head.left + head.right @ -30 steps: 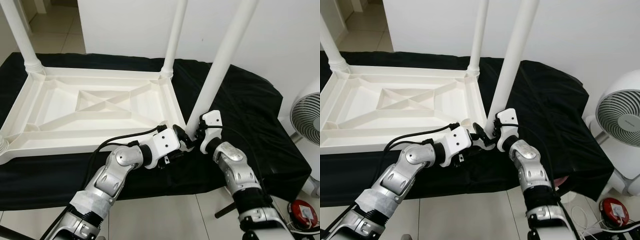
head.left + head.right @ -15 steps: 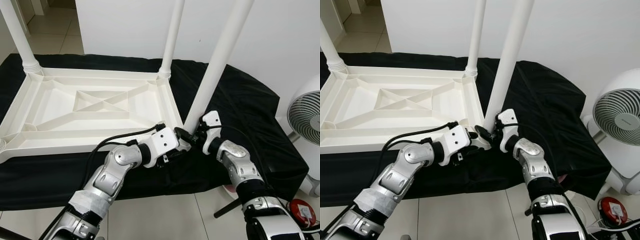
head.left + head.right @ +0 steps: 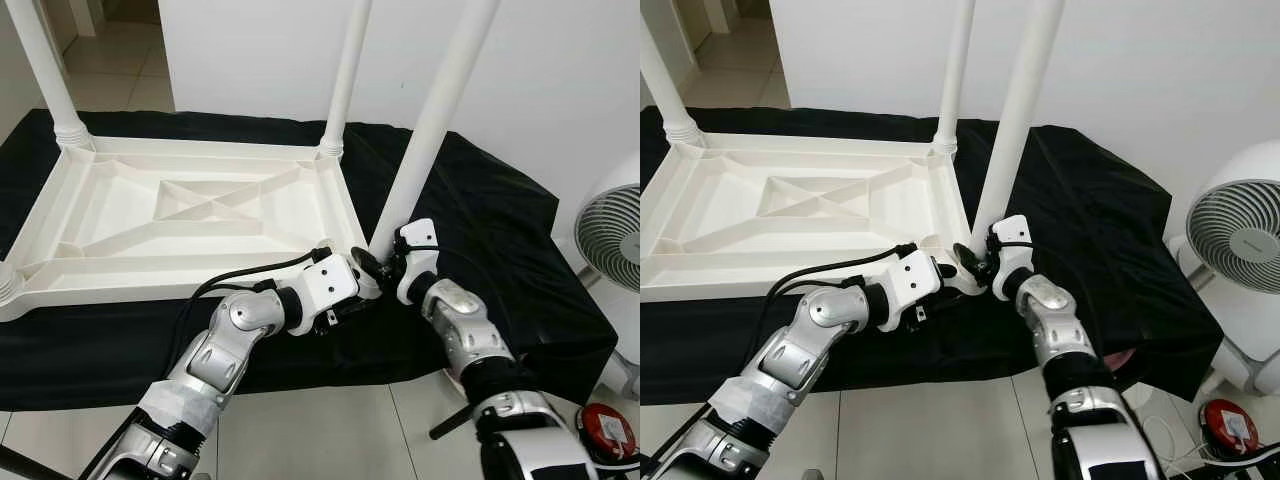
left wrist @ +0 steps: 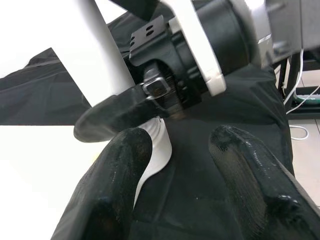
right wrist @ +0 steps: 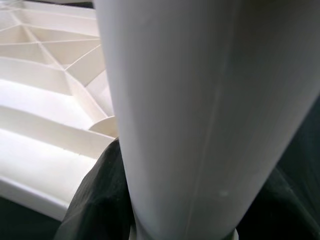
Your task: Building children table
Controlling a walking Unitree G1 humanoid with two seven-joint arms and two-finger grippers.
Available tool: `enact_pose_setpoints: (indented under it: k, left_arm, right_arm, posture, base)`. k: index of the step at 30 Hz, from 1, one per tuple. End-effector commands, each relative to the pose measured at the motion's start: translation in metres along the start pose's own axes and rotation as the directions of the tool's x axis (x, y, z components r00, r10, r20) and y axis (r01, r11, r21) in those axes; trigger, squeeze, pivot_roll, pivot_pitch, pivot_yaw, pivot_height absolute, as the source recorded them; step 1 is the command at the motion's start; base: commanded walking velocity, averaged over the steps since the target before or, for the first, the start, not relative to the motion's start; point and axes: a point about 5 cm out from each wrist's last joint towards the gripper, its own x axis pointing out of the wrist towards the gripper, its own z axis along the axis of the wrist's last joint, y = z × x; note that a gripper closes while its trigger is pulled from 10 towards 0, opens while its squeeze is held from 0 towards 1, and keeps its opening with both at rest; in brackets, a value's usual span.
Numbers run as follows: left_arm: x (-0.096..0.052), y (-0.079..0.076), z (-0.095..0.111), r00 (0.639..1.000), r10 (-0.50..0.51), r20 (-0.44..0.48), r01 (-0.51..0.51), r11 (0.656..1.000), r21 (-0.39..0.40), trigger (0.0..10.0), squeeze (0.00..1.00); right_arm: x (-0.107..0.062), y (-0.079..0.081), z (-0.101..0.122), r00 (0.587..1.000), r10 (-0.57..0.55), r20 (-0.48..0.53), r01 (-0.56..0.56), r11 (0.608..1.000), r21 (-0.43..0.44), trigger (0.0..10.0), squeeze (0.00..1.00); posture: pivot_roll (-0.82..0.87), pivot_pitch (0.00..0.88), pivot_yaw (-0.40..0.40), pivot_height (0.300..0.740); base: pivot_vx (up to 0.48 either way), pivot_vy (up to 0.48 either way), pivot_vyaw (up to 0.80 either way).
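Observation:
A white plastic table top (image 3: 200, 210) lies upside down on a black cloth (image 3: 480, 200). White legs stand in its far corners. At the near right corner a long white leg (image 3: 430, 130) rises, leaning slightly right. My right gripper (image 3: 386, 262) is shut on the base of this leg. The right wrist view has the leg (image 5: 200, 110) right up close, with one black finger (image 5: 100, 200) against it. My left gripper (image 3: 366, 274) is open beside the same corner and holds nothing. Past its fingers (image 4: 120, 170), the left wrist view takes in the leg's base and the right gripper's finger (image 4: 115, 112).
A white fan (image 3: 610, 225) stands on the floor at the right, with a red object (image 3: 605, 425) below it. A white wall runs behind the table. Tiled floor lies between me and the cloth's front edge.
The view has shifted slightly. The near right leg now stands a little more upright, and my right forearm has swung in closer to the corner. The left gripper stays at the corner.

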Motion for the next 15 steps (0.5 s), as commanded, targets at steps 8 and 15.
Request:
enact_pose_setpoints:
  k: [8, 15]
  left_arm:
    - [0.003, 0.000, 0.001, 0.999, 0.037, -0.004, -0.037, 0.999, 0.000, 10.0, 0.00]
    - [0.003, -0.001, 0.000, 0.999, 0.035, -0.004, -0.035, 0.999, -0.001, 10.0, 0.00]
  right_arm:
    - [-0.020, 0.018, -0.024, 0.906, -0.419, -0.061, 0.423, 0.902, 0.089, 10.0, 0.00]
    - [-0.015, 0.043, -0.018, 0.922, -0.384, -0.046, 0.386, 0.910, 0.148, 10.0, 0.00]
  posture:
    - [-0.03, 0.000, -0.110, 0.740]
    - [-0.03, 0.000, -0.116, 0.740]
  base:
    - [0.000, 0.000, 0.00]
    - [0.000, 0.000, 0.00]
